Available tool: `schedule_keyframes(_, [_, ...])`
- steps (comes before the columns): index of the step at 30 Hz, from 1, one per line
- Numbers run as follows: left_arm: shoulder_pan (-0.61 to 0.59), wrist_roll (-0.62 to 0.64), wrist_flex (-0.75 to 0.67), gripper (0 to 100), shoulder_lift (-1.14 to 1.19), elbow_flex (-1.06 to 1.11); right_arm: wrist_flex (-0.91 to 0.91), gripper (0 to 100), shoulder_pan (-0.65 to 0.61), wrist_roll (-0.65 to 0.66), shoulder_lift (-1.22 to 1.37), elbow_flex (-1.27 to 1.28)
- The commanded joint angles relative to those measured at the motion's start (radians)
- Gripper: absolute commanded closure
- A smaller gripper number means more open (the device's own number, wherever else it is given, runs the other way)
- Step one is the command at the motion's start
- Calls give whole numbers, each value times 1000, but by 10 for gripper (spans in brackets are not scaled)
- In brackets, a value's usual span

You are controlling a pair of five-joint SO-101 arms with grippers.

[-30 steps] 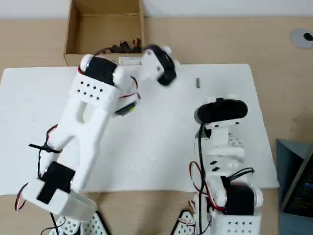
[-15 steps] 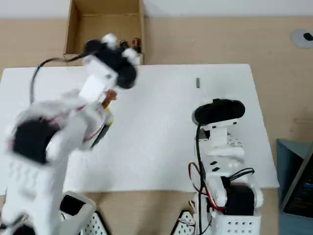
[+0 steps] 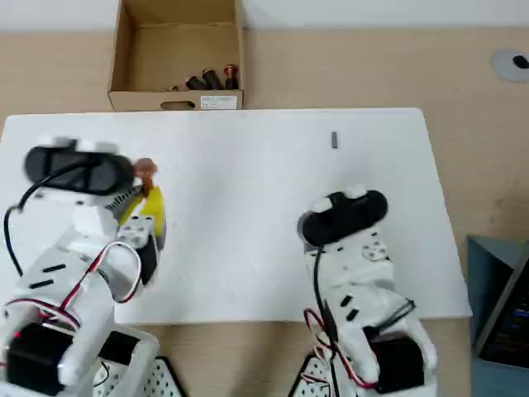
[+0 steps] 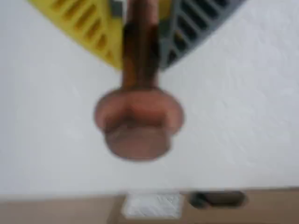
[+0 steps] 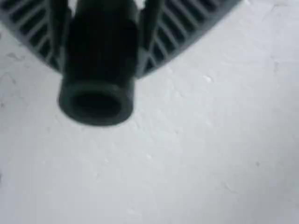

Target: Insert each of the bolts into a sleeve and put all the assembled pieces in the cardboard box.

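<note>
Copper-coloured bolt [image 4: 138, 122] rides clamped in the left gripper [image 4: 140, 46], which has swung back within a second from the cardboard box [image 3: 121, 58] at 11 o'clock to the white mat's [image 3: 248, 240] 9 o'clock edge. Toward 3 o'clock, the right gripper [image 5: 100, 44] grips a black sleeve [image 5: 97, 95], its mouth clear. Finished pieces [image 3: 211, 80] lie in the box; the next joining looks ready to begin.

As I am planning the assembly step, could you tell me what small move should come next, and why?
Probably swing the right hand toward the left hand over the white mat. The left hand grips a copper bolt by its shank, the right hand holds a black sleeve with its open end facing outward, and the two are well apart.
</note>
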Motion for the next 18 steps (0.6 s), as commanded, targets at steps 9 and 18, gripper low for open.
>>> schedule_keyframes(9, [11, 334, -285, 998, -441, 388, -216, 989, -274, 8, -101, 128])
schedule_keyframes(18, [184, 594, -416, 998, -423, 394, -261, 989, -503, 5, -101, 174])
